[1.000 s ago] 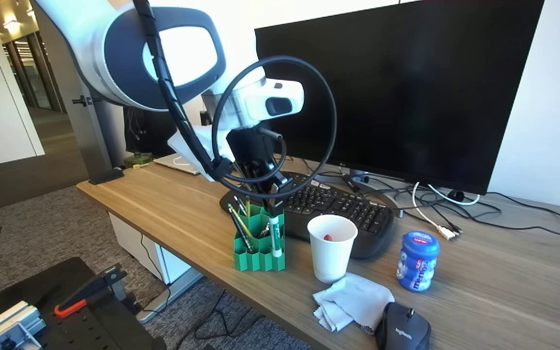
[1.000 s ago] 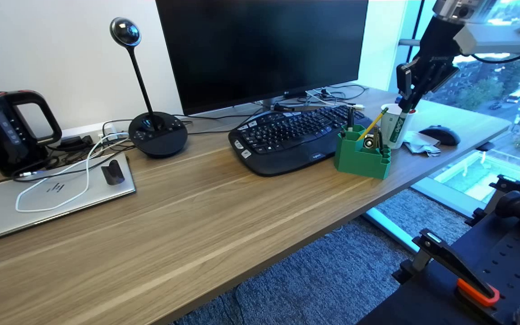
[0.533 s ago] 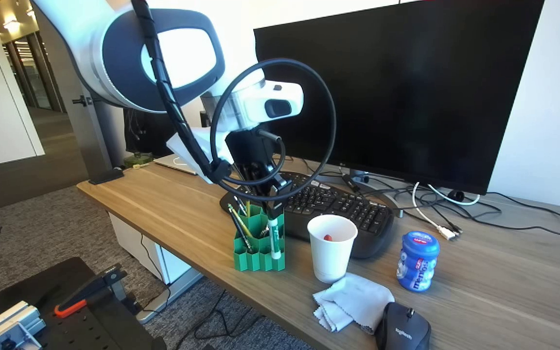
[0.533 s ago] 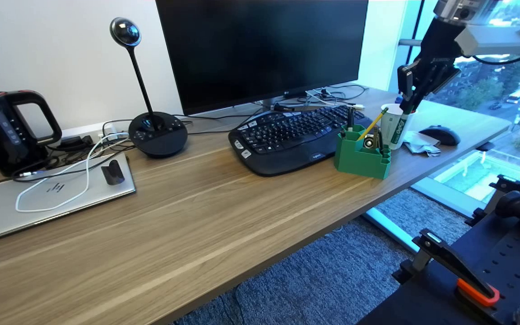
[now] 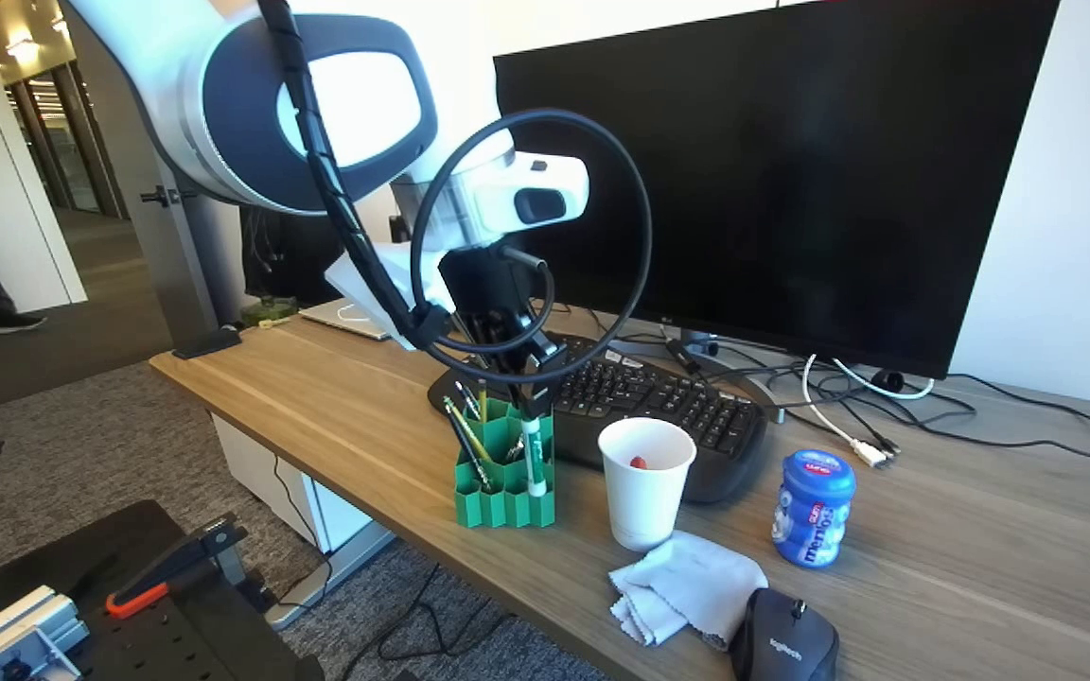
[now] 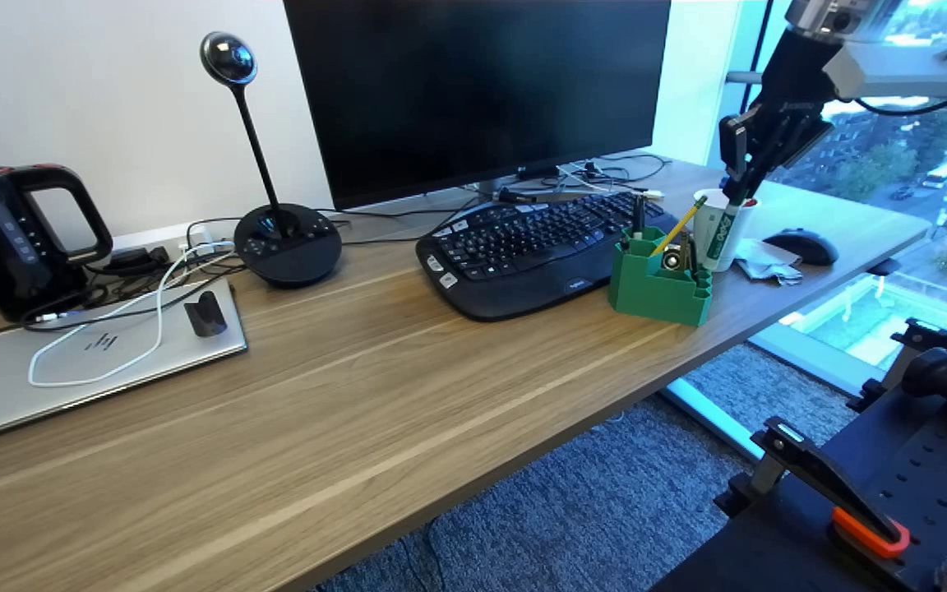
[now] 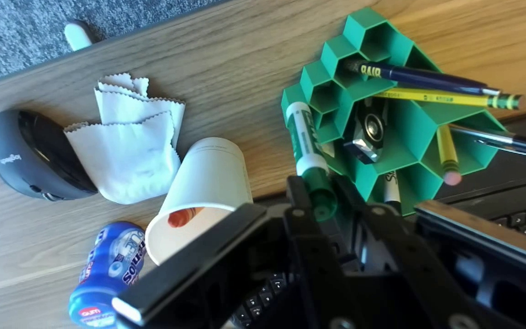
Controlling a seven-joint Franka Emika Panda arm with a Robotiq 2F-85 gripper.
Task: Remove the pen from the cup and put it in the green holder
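Note:
The pen (image 7: 305,137), a green-and-white marker, hangs white end down with my gripper (image 7: 319,183) shut on its dark green cap. Several hexagonal compartments make up the green holder (image 5: 507,515), and pencils and dark pens stand in it. In an exterior view the pen (image 5: 534,459) shows in front of the holder's right-hand column; elsewhere the pen (image 6: 721,234) appears just beyond the holder's low end. Whether its lower end is inside a compartment I cannot tell. The white cup (image 5: 641,492) stands upright beside the holder, a red-tipped thing inside.
A black keyboard (image 5: 602,388) lies behind the holder and cup, with a monitor (image 5: 753,170) beyond it. A folded cloth (image 5: 696,586), a mouse (image 5: 784,638) and a blue gum bottle (image 5: 815,511) are around the cup. The table's front edge runs close to the holder.
The gripper and held pen dipped slightly, then rose a little. Holder and cup have stayed put. A person's leg now shows in the far background.

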